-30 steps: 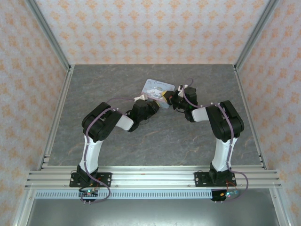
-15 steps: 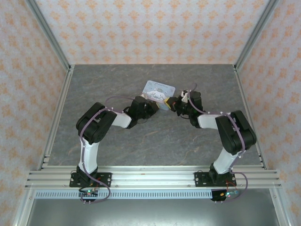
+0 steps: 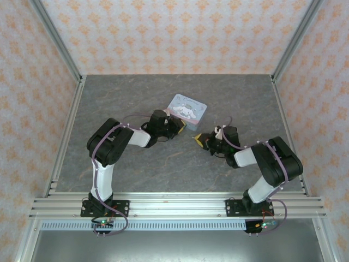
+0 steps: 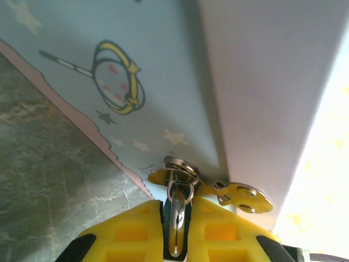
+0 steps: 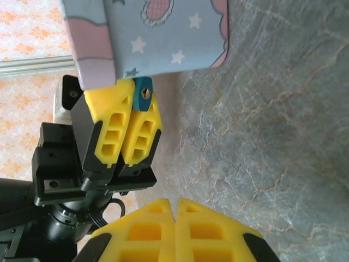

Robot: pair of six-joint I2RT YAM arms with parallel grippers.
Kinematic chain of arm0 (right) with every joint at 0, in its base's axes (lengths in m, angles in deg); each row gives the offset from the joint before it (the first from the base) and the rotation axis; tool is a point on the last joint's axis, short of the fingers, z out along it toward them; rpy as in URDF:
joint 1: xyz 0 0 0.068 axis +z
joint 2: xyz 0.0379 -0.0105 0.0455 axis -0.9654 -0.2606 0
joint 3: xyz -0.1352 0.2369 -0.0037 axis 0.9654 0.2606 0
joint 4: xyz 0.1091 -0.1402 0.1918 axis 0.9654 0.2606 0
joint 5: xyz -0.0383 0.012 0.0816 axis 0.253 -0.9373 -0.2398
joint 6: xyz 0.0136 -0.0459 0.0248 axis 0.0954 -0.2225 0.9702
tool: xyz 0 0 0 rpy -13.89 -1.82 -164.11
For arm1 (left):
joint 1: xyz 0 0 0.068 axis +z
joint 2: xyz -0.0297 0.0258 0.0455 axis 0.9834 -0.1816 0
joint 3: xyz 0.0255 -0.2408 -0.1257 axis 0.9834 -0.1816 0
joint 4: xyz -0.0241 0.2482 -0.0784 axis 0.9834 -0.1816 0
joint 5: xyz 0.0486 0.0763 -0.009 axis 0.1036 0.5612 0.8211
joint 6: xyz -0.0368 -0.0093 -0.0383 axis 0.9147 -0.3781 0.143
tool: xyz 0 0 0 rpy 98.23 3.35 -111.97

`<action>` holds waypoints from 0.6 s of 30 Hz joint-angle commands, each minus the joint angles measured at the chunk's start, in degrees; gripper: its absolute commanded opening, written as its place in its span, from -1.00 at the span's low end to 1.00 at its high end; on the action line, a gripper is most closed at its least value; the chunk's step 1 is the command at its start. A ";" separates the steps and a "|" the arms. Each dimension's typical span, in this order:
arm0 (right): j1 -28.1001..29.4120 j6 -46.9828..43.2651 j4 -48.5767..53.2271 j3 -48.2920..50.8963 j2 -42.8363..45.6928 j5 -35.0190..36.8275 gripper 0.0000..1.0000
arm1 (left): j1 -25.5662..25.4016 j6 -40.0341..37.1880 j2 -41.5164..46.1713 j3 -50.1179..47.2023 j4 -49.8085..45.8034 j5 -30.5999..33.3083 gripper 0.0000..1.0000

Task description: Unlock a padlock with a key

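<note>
Teal-blue and tiny, the padlock (image 5: 143, 94) sits pinched between the yellow fingertips of my left claw (image 5: 131, 102), with its keyhole face turned outward toward my right wrist camera. It hangs just below the lower edge of the tin box (image 5: 158, 33), a pale blue box with a pink border, printed with stars.

From my left wrist camera, the padlock's silver loop (image 4: 176, 204) lies in the narrow gap between my two left fingers. Its top meets the gold clasp (image 4: 240, 195) on the side of the box.

My right claw (image 5: 175, 210) is pressed together, the two yellow fingers meeting with no gap. It points toward the padlock but stays apart from it. Nothing is held between those fingers.

From above, the box rests on a grey marbled table (image 3: 136, 98), slightly beyond the middle. My left claw is against the box's near edge, and my right claw is lower and to the right, over bare table.
</note>
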 commanded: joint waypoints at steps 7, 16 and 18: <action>3.75 3.97 -8.10 -0.50 1.94 6.10 -1.00 | -0.06 9.09 3.41 -2.76 10.32 -2.37 -1.00; 4.99 10.41 -12.35 0.63 0.02 12.67 -1.00 | -0.40 15.60 5.87 -7.52 17.19 3.06 -1.00; 5.50 11.70 -14.03 0.16 -1.20 13.16 -1.00 | -0.82 16.12 6.19 -7.88 17.26 4.15 -1.00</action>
